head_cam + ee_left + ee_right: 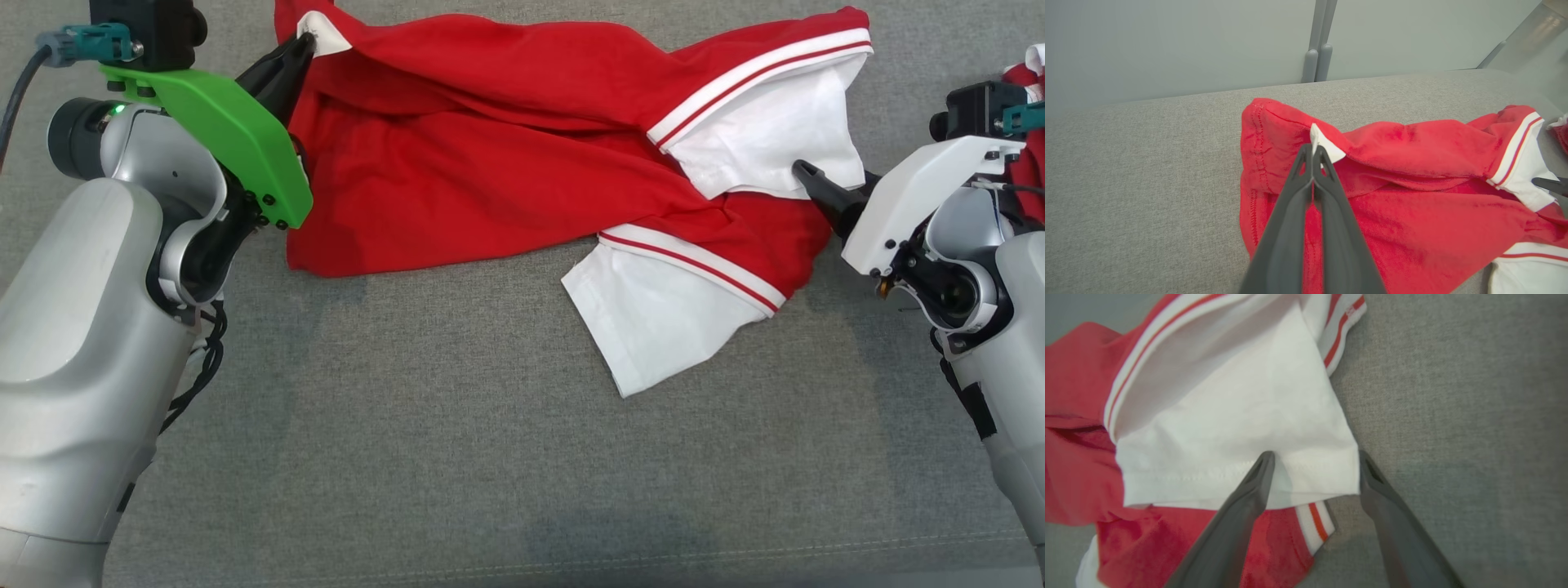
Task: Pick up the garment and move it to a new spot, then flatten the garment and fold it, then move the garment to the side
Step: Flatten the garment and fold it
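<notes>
The garment (457, 163) is a red shirt with white sleeves and red-and-white striped trim, lying crumpled across the far half of the grey surface. My left gripper (304, 45) is shut on the garment's far left corner, pinching red cloth and a small white tag (1325, 148) between its tips (1312, 152). My right gripper (1315, 457) stands open at the hem of the upper white sleeve (1241, 416), its two fingers straddling the sleeve's corner. In the head view one right finger (816, 184) lies over that sleeve's edge. A second white sleeve (653, 318) points toward me.
The grey fabric surface (490, 457) stretches toward me with a seam near its front edge. Another red-and-white cloth (1030, 82) shows behind my right wrist at the far right. A pale wall and a grey post (1316, 45) stand beyond the surface's far edge.
</notes>
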You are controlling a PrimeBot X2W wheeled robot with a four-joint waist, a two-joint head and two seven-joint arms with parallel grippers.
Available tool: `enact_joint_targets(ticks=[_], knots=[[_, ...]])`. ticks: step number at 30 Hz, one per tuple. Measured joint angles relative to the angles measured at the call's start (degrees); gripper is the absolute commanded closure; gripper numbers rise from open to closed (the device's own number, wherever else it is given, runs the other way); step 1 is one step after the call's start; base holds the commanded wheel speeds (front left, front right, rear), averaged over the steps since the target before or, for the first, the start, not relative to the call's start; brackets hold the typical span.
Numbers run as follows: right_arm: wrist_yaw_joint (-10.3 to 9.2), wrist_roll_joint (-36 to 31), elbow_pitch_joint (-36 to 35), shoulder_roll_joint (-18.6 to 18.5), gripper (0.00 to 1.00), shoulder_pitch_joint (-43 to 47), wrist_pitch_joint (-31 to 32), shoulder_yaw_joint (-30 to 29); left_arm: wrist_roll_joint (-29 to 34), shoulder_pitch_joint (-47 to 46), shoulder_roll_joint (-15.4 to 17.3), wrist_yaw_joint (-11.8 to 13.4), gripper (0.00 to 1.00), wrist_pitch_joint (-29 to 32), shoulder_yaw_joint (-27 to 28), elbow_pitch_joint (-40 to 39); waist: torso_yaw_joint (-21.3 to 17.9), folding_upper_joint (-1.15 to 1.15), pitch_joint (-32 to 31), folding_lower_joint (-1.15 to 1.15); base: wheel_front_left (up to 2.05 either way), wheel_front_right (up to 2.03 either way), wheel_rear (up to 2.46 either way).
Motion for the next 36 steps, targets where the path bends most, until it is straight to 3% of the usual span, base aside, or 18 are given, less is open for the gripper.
enact_joint_targets(ticks=[6, 7, 9, 10, 12, 13, 20, 23, 27, 36], knots=[[0.78, -0.1, 2.0, 0.4, 0.00, -1.5, -0.9, 0.2, 0.0, 0.7, 0.7, 0.8, 1.00, 0.4, 0.1, -1.4, 0.2, 0.00, 0.2, 0.00, 0.00, 0.00, 0.00], [0.92, -0.1, 2.3, 0.4, 0.10, -1.7, -1.0, 0.2, 0.0, 0.7, 0.7, 0.9, 1.00, 0.5, 0.1, -1.5, 0.2, 0.00, 0.2, 0.00, 0.00, 0.00, 0.00], [1.19, -0.1, 2.8, 0.4, 0.51, -2.1, -1.3, 0.3, 0.0, 1.0, 0.8, 1.0, 1.00, 0.5, 0.2, -1.7, 0.2, 0.00, 0.1, 0.00, 0.00, 0.00, 0.00], [1.45, -0.1, 3.2, 0.4, 0.56, -2.2, -1.4, 0.4, 0.0, 1.2, 0.8, 1.0, 1.00, 0.5, 0.3, -1.8, 0.2, 0.00, 0.1, 0.00, 0.00, 0.00, 0.00], [2.02, -0.1, 3.9, 0.5, 0.89, -2.3, -1.4, 0.8, 0.0, 1.8, 1.2, 1.3, 1.00, 0.5, 0.5, -1.9, 0.1, 0.00, 0.0, 0.00, 0.00, 0.00, 0.00], [2.49, -0.1, 4.2, 0.7, 1.00, -2.3, -1.5, 0.9, 0.0, 2.1, 1.4, 1.4, 1.00, 0.5, 0.6, -2.0, 0.0, 0.00, -0.1, 0.00, 0.00, 0.00, 0.00], [5.21, 1.0, 5.3, 1.5, 1.00, -2.5, -2.3, 0.9, -0.6, 3.3, 2.5, 1.9, 1.00, 0.5, 1.9, -2.8, -1.0, 0.00, -1.0, 0.00, 0.00, 0.00, 0.00], [7.17, 4.8, 4.5, 3.1, 1.00, -3.8, -2.3, -0.9, -1.3, 3.5, 3.6, 1.9, 1.00, 0.5, 3.0, -3.3, -1.5, 0.00, -1.5, 0.00, 0.00, 0.00, 0.00], [8.08, 13.1, 0.1, 6.8, 1.00, -8.5, -4.6, -7.1, -1.6, 2.7, 6.0, 1.9, 1.00, 0.6, 4.4, -4.2, -2.2, 0.00, -2.6, 0.00, 0.00, 0.00, 0.00], [9.24, 23.6, -12.6, 9.1, 1.00, -20.5, -9.6, -17.0, -1.7, -5.1, 9.0, 0.6, 1.00, 0.9, 8.2, -10.1, -3.5, 0.00, -7.2, 0.00, 0.00, 0.00, 0.00]])
